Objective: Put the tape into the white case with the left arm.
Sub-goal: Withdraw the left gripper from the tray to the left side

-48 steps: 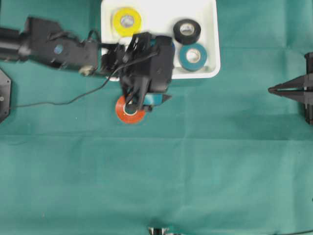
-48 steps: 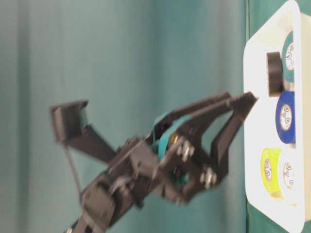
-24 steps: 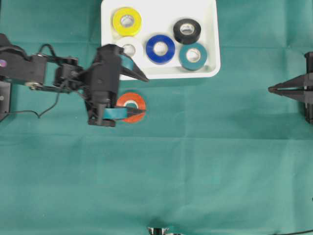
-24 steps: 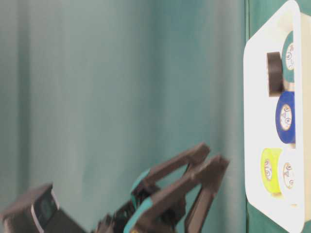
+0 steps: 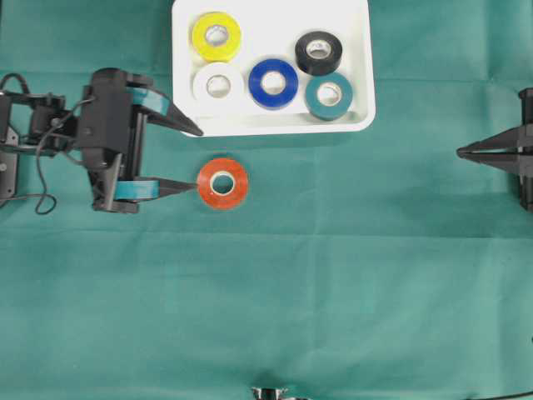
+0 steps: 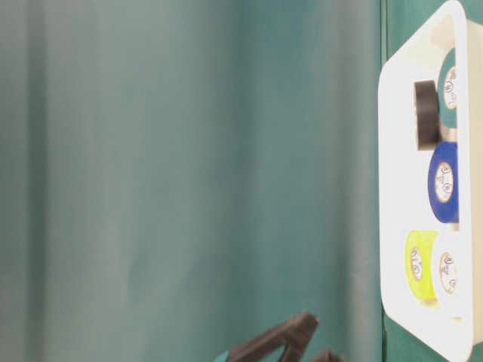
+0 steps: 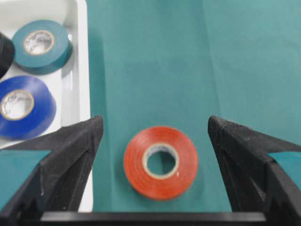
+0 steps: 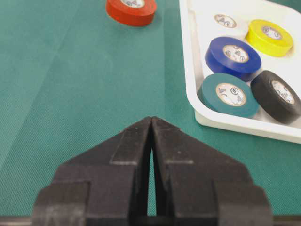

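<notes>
Overhead exterior, left pincer spread, orange tape beside white case, right pincer pressed together.

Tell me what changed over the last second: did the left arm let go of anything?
The left gripper pulled back leftward off the white case, jaws wide and empty, uncovering the white and blue rolls. The orange tape stayed on the cloth; the right gripper stayed shut.

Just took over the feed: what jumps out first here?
The red tape lies alone on the green cloth, just below the white case, which holds five rolls. The left claw is open, one finger tip at the tape's edge. The right claw sits shut at the far right.
</notes>
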Tool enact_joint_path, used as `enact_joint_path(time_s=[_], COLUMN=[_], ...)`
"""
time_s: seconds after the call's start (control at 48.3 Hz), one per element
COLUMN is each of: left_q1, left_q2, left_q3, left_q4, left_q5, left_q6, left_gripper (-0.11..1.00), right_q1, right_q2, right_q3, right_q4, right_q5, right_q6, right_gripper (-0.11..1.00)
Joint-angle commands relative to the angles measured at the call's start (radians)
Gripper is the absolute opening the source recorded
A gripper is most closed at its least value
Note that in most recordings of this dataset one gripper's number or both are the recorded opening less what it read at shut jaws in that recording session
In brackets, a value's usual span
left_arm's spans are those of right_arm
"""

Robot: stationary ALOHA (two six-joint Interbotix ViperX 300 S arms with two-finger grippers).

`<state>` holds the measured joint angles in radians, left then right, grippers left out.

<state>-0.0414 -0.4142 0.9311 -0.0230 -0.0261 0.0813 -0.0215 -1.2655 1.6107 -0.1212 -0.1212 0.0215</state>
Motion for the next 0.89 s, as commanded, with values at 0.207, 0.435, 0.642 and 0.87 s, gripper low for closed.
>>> enact_joint_path(time_s=[0.207, 0.435, 0.642, 0.87], left_q1=[-0.003, -0.003, -0.003, -0.003], left_q2=[-0.110, -0.189, -0.175, -0.164], left_q3=[0.074, 0.137, 0.135, 0.127], left_q4=[-0.003, -0.003, -0.003, -0.003], left_q5=[-0.011, -0.011, -0.011, -0.011], left_q6=[0.000, -0.003, -0.003, -0.003], left_gripper=[0.91, 0.91, 0.91, 0.91], right_q1=[-0.002, -0.002, -0.002, -0.002], right_q2=[0.015, 0.015, 0.014, 0.015], right_q3=[-0.008, -0.008, -0.008, -0.008], right_q4=[-0.002, -0.002, -0.002, -0.002], right_q5=[-0.011, -0.011, -0.011, -0.011], right_q6=[0.000, 0.000, 0.000, 0.000], right_gripper=[-0.09, -0.09, -0.09, -0.09])
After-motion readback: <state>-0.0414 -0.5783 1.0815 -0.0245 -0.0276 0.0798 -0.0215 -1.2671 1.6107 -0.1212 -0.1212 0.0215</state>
